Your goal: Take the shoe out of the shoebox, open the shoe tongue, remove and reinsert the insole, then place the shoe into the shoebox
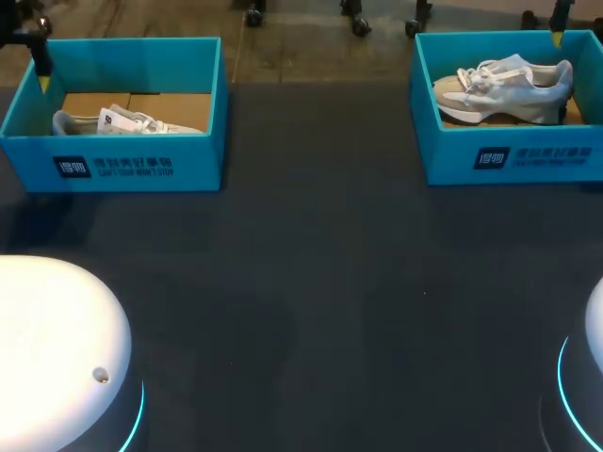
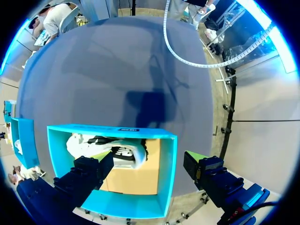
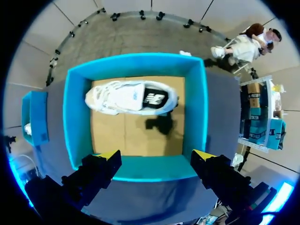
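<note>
Dark tabletop (image 1: pixel 311 282), shoe (image 3: pixel 131 97) sits in shoebox (image 3: pixel 199 112).
My left pincer (image 2: pixel 150 158) and right pincer (image 3: pixel 156 155) gape wide, empty; next I grab it.

The table (image 1: pixel 311 282) is showing a dark, matt, even surface. The left shoebox (image 1: pixel 113 165) and the right shoebox (image 1: pixel 513 155) are presenting smooth teal card walls with a faint sheen, and bare brown matt cardboard is lining their floors. The left shoe (image 1: pixel 127 122) and the right shoe (image 1: pixel 504 87) are looking like soft, pale, matt cloth with woven laces.
</note>
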### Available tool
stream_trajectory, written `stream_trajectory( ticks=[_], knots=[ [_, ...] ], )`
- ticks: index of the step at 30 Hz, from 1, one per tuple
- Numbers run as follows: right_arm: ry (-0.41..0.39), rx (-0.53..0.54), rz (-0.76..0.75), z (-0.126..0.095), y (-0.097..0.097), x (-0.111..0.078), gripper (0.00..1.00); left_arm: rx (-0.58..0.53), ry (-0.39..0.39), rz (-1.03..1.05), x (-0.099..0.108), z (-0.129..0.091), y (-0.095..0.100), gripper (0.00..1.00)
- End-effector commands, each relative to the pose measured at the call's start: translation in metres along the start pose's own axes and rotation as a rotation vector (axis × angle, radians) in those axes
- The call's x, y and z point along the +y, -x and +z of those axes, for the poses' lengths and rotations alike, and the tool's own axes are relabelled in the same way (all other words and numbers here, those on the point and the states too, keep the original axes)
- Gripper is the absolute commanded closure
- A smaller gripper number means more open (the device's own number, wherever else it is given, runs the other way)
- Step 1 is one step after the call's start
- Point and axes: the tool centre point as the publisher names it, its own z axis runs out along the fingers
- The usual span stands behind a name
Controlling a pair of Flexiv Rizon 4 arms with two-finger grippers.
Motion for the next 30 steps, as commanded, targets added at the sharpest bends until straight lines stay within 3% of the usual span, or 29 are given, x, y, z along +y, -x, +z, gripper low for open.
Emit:
stream_trajectory(
  ticks=[1,5,13,30],
  knots=[
    [0.014,-0.01,0.027,0.023,-0.002,0.019,0.0,0.002,0.0,0.001,0.0,0.0,0.0,0.0],
    [0.041,0.013,0.025,0.037,0.002,0.032,0.0,0.002,0.0,0.001,0.0,0.0,0.0,0.0],
    [0.098,-0.054,0.028,0.051,0.006,0.051,0.0,0.002,0.0,0.001,0.0,0.0,0.0,0.0],
    [0.094,-0.113,0.037,0.084,0.01,0.076,0.0,0.002,0.0,0.001,0.0,0.0,0.0,0.0]
  ],
)
